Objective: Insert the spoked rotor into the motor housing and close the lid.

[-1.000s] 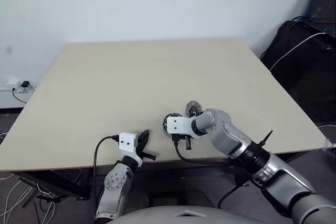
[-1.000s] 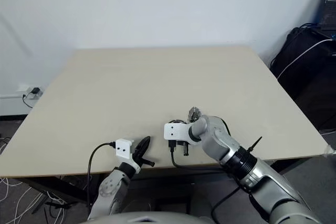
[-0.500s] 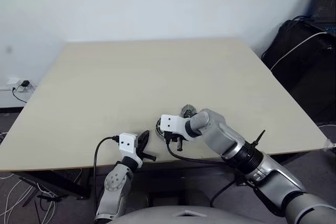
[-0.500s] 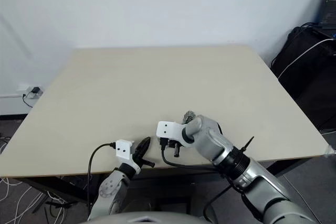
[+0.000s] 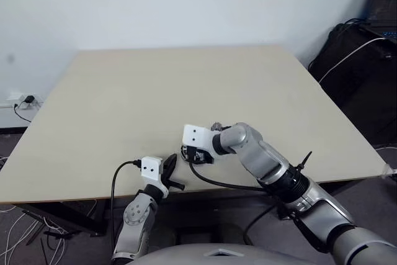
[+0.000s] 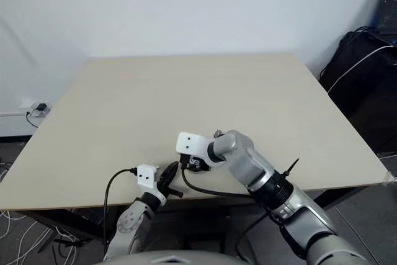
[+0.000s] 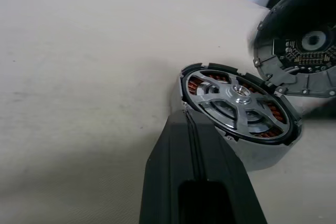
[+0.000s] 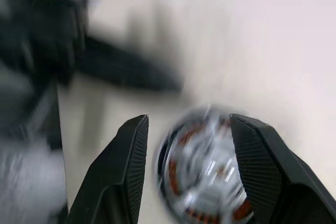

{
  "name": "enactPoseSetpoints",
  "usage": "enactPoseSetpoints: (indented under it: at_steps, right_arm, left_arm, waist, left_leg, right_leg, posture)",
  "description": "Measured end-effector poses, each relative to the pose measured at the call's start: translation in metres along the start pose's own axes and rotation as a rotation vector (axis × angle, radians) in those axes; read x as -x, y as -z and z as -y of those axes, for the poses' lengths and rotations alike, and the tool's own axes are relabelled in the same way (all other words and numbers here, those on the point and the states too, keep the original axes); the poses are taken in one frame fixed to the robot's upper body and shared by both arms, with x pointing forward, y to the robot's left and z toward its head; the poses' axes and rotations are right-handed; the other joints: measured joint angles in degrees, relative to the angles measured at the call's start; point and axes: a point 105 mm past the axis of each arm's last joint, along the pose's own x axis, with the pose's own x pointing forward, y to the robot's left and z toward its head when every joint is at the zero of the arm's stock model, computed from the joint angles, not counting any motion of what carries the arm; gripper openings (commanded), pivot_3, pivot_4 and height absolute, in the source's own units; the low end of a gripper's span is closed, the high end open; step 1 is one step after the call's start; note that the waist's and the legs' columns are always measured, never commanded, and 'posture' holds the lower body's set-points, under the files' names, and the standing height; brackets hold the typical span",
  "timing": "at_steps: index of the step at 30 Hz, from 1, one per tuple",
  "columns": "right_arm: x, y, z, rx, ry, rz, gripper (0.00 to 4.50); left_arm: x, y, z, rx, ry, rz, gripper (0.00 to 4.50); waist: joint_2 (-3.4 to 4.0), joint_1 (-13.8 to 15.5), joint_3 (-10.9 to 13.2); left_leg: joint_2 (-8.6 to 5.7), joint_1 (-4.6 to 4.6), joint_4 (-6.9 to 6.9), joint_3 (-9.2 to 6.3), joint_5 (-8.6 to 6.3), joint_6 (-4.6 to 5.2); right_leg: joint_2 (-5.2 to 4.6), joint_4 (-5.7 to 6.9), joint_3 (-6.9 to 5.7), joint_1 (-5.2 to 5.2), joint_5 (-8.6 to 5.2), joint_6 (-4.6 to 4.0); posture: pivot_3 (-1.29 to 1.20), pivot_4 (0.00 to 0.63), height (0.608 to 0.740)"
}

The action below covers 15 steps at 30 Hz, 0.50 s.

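Left gripper (image 7: pixel 197 182), fingers pressed together and empty, points at the motor housing (image 7: pixel 239 111) on the table (image 7: pixel 79 77), spoked rotor (image 7: pixel 236 103) seated inside. Right gripper (image 8: pixel 189 145), fingers spread, hovers above. The lid (image 7: pixel 302 51) lies beyond.

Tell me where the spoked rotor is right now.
The spoked rotor sits inside the motor housing on the table's near edge, just ahead of the left gripper.

Spoked rotor (image 7: pixel 239 103) in motor housing (image 7: pixel 273 148)
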Motion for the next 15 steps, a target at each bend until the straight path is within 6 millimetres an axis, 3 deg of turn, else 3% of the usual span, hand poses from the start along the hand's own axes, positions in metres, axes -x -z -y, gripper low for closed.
enactPoseSetpoints:
  at_steps: [3, 6, 12, 15]
  right_arm:
    - [0.008, -0.029, 0.004, 0.002, 0.043, 0.163, 2.62]
    - [0.013, -0.044, 0.01, -0.03, 0.107, 0.281, 2.02]
    - [0.032, -0.054, 0.029, -0.183, 0.373, 0.511, 0.02]
    - [0.051, -0.064, 0.028, -0.215, 0.483, 0.657, 0.02]
  left_arm:
    - [0.0, 0.0, 0.0, -0.004, 0.007, -0.002, 0.0]
    - [0.001, 0.001, -0.002, -0.015, 0.008, -0.009, 0.0]
    - [0.002, 0.001, -0.004, -0.059, 0.003, -0.017, 0.0]
    - [0.003, -0.001, -0.006, -0.083, -0.008, -0.014, 0.0]
  waist:
    - [0.0, 0.0, 0.0]
    - [0.0, 0.04, 0.0]
    - [0.03, 0.07, -0.02]
    - [0.05, 0.04, -0.01]
  left_leg:
    - [0.0, 0.02, 0.0, -0.01, 0.0, 0.01]
    - [-0.01, 0.05, 0.01, -0.02, 0.0, 0.01]
    - [-0.01, 0.02, -0.07, 0.0, 0.0, -0.01]
    - [-0.01, 0.03, -0.11, 0.01, 0.0, 0.0]
  right_leg:
    - [0.0, -0.02, -0.01, -0.03, 0.0, 0.01]
    - [0.0, -0.03, -0.02, -0.05, 0.0, 0.01]
    - [0.01, 0.01, 0.04, -0.01, 0.0, 0.0]
    - [0.02, -0.01, 0.06, -0.04, -0.01, 0.0]
  posture:
    - [0.0, 0.0, 0.74]
    - [0.0, 0.0, 0.74]
    - [0.0, 0.0, 0.74]
    - [0.0, 0.0, 0.74]
